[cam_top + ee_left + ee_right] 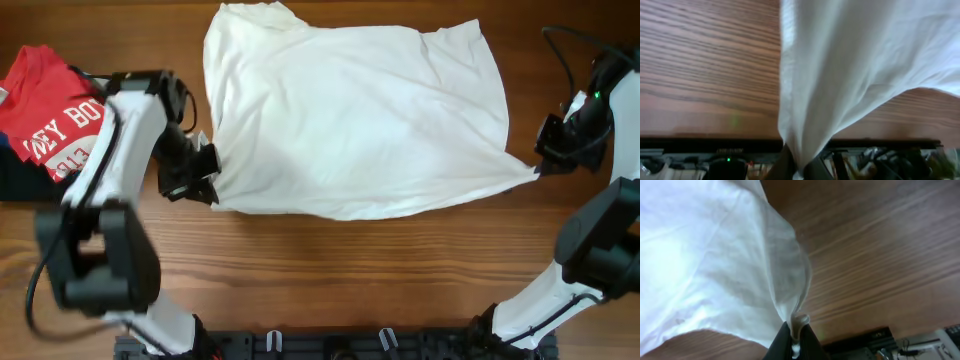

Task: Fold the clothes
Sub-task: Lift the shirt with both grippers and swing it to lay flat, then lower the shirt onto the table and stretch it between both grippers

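Observation:
The white T-shirt (350, 120) lies spread across the middle of the wooden table, plain face up; no stripes show. My left gripper (207, 170) is shut on the shirt's lower left corner, and the cloth (840, 65) runs up from its jaws (799, 167) in the left wrist view. My right gripper (543, 162) is shut on the shirt's lower right corner, which is pulled out to a point. In the right wrist view the bunched cloth (740, 255) is pinched between the jaws (796, 340).
A red shirt with white lettering (50, 110) lies at the left edge, over a dark garment (20, 180). Bare wood table (350, 270) lies in front of the shirt. A black rail (330, 345) runs along the front edge.

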`<action>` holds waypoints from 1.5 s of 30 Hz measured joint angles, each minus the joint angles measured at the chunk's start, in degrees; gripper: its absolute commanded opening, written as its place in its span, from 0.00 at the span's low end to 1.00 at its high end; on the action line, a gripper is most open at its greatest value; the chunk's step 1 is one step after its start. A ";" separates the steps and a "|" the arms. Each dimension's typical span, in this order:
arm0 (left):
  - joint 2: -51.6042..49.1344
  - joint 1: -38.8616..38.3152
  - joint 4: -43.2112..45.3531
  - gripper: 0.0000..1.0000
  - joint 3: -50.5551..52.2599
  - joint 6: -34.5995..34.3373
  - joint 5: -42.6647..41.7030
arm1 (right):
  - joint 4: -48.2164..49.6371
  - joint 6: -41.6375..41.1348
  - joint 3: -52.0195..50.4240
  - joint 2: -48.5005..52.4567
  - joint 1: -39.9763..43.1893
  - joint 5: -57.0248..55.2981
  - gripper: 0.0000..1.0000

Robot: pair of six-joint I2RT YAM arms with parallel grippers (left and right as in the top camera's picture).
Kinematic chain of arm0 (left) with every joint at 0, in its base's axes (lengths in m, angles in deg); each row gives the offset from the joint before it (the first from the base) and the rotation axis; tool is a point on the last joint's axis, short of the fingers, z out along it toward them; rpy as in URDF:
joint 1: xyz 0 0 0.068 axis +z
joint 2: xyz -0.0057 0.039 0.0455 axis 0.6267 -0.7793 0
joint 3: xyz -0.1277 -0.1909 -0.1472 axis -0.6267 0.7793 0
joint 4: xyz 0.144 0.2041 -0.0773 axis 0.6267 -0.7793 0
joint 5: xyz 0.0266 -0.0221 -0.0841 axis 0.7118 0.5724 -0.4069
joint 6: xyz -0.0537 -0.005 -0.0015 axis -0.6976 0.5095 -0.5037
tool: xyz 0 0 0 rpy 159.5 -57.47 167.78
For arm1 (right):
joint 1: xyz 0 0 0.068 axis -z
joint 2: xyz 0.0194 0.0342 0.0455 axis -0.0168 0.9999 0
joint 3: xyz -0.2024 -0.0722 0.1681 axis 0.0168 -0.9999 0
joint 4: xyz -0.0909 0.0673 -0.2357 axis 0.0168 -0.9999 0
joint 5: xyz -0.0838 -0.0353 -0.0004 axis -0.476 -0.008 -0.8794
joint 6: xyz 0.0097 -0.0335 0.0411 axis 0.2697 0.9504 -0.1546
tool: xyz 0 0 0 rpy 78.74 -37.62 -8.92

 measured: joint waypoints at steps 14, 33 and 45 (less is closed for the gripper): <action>19.32 5.81 6.80 0.04 15.72 -5.25 1.49 | 6.05 -3.23 -20.04 -21.59 6.40 0.00 0.05; 21.81 5.81 21.38 0.04 16.00 -8.83 3.82 | 21.20 -3.56 -25.99 -26.18 9.18 3.63 0.04; 14.58 5.81 35.69 0.04 16.02 -10.12 3.85 | 31.15 -3.23 -25.99 -18.43 2.69 7.30 0.04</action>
